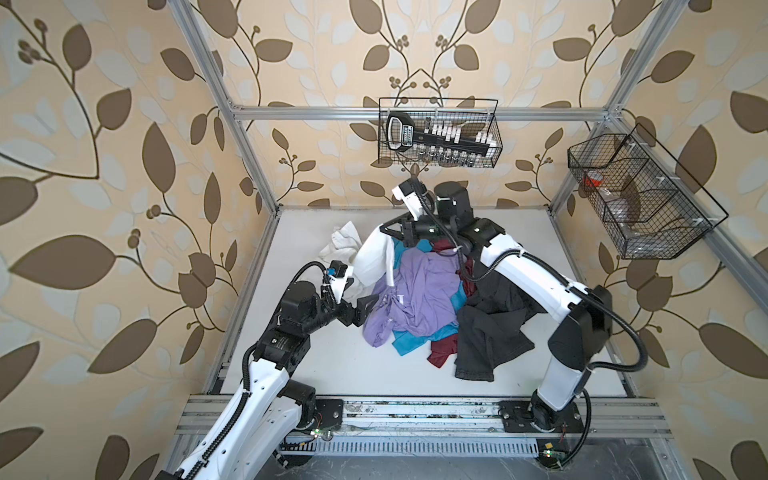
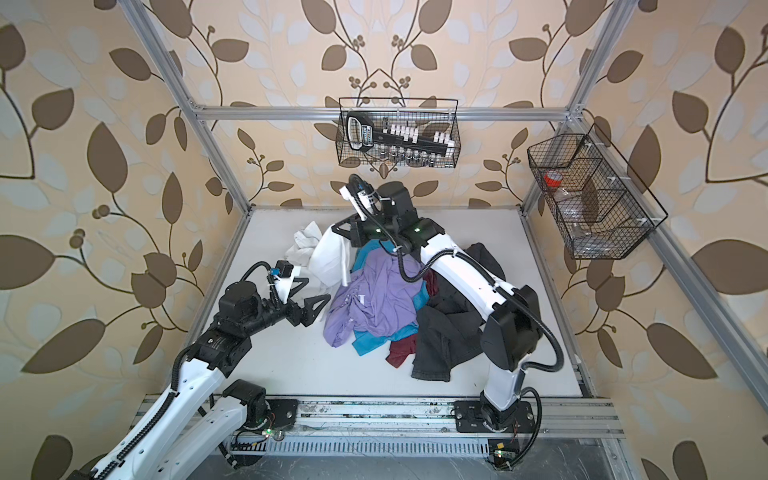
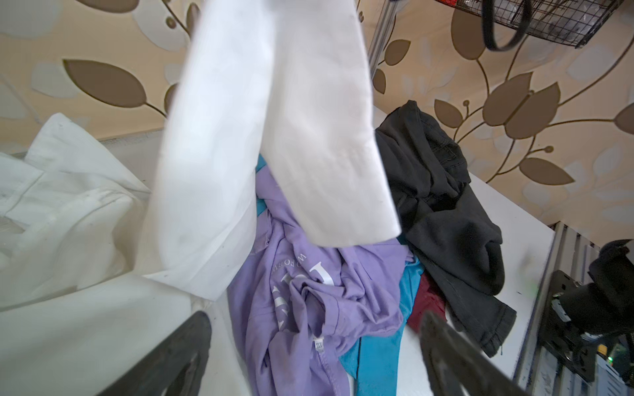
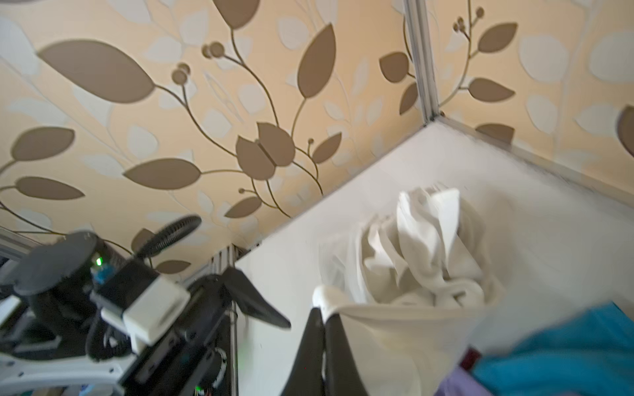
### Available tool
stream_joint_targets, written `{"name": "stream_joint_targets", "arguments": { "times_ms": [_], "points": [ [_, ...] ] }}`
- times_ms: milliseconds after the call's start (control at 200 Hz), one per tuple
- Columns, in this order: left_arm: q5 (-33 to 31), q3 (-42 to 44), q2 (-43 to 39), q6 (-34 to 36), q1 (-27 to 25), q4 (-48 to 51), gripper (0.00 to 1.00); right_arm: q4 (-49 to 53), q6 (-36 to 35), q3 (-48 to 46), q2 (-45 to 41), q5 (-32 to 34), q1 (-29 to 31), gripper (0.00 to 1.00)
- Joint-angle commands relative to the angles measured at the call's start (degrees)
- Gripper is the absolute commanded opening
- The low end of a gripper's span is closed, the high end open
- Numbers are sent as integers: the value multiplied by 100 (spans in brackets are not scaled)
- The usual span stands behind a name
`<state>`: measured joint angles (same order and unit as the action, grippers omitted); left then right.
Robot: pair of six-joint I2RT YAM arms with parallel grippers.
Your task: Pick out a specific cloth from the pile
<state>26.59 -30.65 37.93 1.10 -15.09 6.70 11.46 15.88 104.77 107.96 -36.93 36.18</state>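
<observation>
The cloth [image 1: 374,257] [image 2: 328,257], a white shirt, hangs lifted by one end over the pile's far-left side. The rest of it lies crumpled on the white table [image 1: 340,365]. My right gripper [image 1: 384,228] [image 2: 334,228] [image 4: 324,308] is shut on its raised edge. The pile holds a lilac shirt [image 1: 419,291] [image 3: 308,301], turquoise cloth [image 1: 419,338], maroon cloth [image 1: 442,353] and a dark grey garment [image 1: 486,332] [image 3: 446,212]. My left gripper [image 1: 363,297] [image 2: 311,297] [image 3: 315,343] is open and empty, low at the pile's left edge beside the lilac shirt. In the left wrist view the cloth [image 3: 274,137] hangs in front.
A wire basket [image 1: 440,133] with tools hangs on the back wall above the right gripper. A second wire basket [image 1: 640,195] hangs on the right frame. Aluminium posts [image 1: 257,166] stand at the table's corners, and a rail [image 1: 415,415] runs along the front edge.
</observation>
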Motion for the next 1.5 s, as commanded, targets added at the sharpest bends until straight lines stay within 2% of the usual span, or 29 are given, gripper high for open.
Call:
{"name": "stream_joint_targets", "arguments": {
  "times_ms": [0, 105, 175, 240, 295, 355, 400, 485, 530, 605, 800, 880, 940, 990, 1005, 1020, 1195, 1270, 1370, 1494],
  "points": [
    [-206, 99, -238, -1, -64, -324, 94, -118, 375, 1078, 1064, -786, 165, 0],
    [-246, 178, -347, -22, -64, -406, 94, -144, 851, 2261, 2203, -1254, 256, 0],
    [-283, 191, -333, -22, -64, -415, 94, -163, 1122, 2726, 2847, -1444, 296, 0],
    [-341, 176, -256, -27, -64, -416, 94, -128, 1268, 2823, 3220, -1527, 293, 19],
    [-441, 152, -144, -23, -64, -383, 94, -13, 1174, 2671, 3312, -1512, 277, 47],
    [-530, 98, 6, -14, -64, -317, 94, 63, 946, 2207, 3106, -1356, 243, 66],
    [-563, 54, 132, -9, -65, -272, 94, 15, 784, 1727, 2786, -1181, 195, 76],
    [-567, -51, 342, -14, -64, -188, 94, -358, 683, 700, 1987, -1040, 22, 84],
    [-561, -74, 430, -7, -64, -178, 94, -673, 727, 152, 1507, -998, -114, 92],
    [-596, -55, 574, 6, -64, -250, 94, -921, 657, -662, 739, -820, -309, 93],
    [-810, -258, 1228, -166, -55, -393, 94, -646, 192, -1972, -521, -404, -474, 93],
    [-962, -433, 1680, -412, -55, -470, 94, -417, 140, -2423, -757, -45, -467, 85],
    [-1154, -686, 2101, -591, -55, -323, 95, -233, 122, -2734, -828, 205, -478, 59],
    [-1326, -973, 2473, -765, -55, -90, 96, -36, 61, -2928, -842, 380, -464, 15],
    [-1368, -1070, 2581, -809, -55, -3, 96, 6, 37, -2988, -831, 421, -465, 5],
    [-1401, -1168, 2697, -858, -53, 91, 96, 55, 14, -3041, -830, 473, -463, 0],
    [-1584, -2128, 3798, -1287, -55, 732, 95, 63, 94, -3754, -866, 948, -463, 0],
    [-1875, -2327, 4182, -1328, -55, 972, 95, -45, 200, -3937, -785, 1002, -464, 0],
    [-2217, -2487, 4724, -1350, -55, 1206, 94, -68, 344, -3929, -415, 1065, -477, 6],
    [-2530, -2763, 5268, -1458, -48, 1595, 94, 84, 428, -3737, 218, 1110, -685, 6]
  ]
}}
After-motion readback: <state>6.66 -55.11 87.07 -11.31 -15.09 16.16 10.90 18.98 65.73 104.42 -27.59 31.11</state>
